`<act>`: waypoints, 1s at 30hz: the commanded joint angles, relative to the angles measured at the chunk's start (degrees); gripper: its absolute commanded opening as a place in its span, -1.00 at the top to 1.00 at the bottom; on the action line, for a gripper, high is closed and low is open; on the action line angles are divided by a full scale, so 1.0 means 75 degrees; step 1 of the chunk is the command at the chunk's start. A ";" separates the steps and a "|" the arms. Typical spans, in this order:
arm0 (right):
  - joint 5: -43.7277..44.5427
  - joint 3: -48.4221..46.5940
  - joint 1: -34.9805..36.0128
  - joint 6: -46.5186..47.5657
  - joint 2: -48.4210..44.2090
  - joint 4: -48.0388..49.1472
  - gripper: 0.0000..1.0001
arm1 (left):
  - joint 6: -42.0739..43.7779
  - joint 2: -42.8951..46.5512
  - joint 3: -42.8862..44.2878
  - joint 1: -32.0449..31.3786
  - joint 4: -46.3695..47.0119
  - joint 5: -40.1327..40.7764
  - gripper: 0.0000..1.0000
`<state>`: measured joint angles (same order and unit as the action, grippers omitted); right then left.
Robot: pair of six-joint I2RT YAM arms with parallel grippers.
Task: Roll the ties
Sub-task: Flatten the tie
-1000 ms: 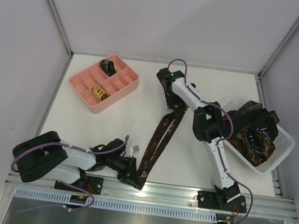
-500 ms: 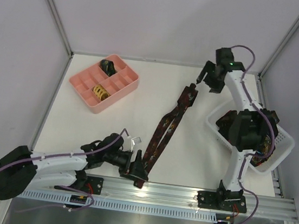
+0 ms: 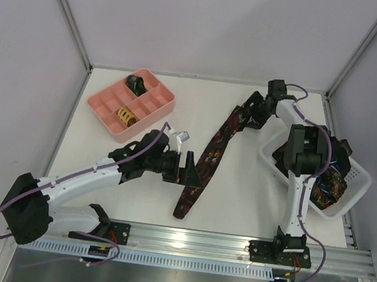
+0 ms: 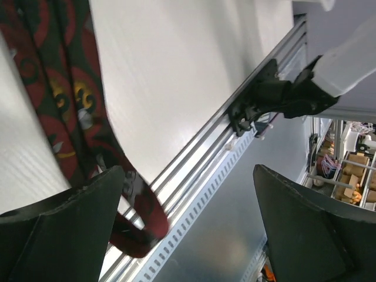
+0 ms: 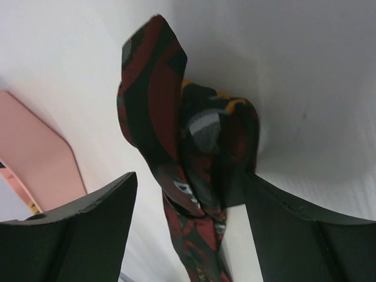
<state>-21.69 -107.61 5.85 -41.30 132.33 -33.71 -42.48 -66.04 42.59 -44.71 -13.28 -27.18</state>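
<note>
One dark tie with red patterning lies stretched diagonally on the white table, its near end by the front rail. My left gripper stands open beside the tie's middle, on its left. In the left wrist view the tie runs past the left finger, and the gripper holds nothing. My right gripper is open at the tie's far end. In the right wrist view the bunched far end lies between the wide jaws of that gripper, ungripped.
A pink compartment tray at the back left holds two rolled ties. A white mesh basket at the right holds several loose ties, with the right arm rising in front of it. The metal rail borders the table's near edge.
The left gripper has opened and let go of the tie. The left one moved from the near end up to the tie's middle. The tie's far end shifted right, and the right gripper now straddles it.
</note>
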 commanded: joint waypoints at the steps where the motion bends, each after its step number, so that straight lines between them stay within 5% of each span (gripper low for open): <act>1: -0.0704 -0.0184 -0.0076 -0.0562 0.0133 0.1070 -0.55 | 0.0122 -0.0124 -0.0239 0.0102 -0.0177 -0.0325 -0.96; 13: -0.0717 -0.0195 -0.0194 -0.0892 0.0590 0.2617 -0.18 | 0.0051 -0.0335 -0.1224 0.0137 -0.0013 -0.0675 -0.82; 16: -0.0845 -0.0078 -0.0263 -0.1009 0.0602 0.3203 0.06 | -0.0568 -0.0487 -0.1820 0.0113 0.1482 -0.1494 -0.78; 23: -0.1151 -0.0159 -0.0346 -0.1267 0.0169 0.3523 0.83 | -0.0571 -0.2126 -0.1777 -0.0003 0.2111 -0.1884 -0.47; 30: -0.1198 0.0998 -0.0206 -0.0846 -0.1797 0.4784 1.00 | -0.0020 -0.3803 -0.1108 -0.0238 0.1255 -0.1755 -0.36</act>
<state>-29.63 -102.87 3.49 -50.17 131.33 -7.11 -46.22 -91.20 33.54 -45.87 -1.02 -43.16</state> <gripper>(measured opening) 0.085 0.681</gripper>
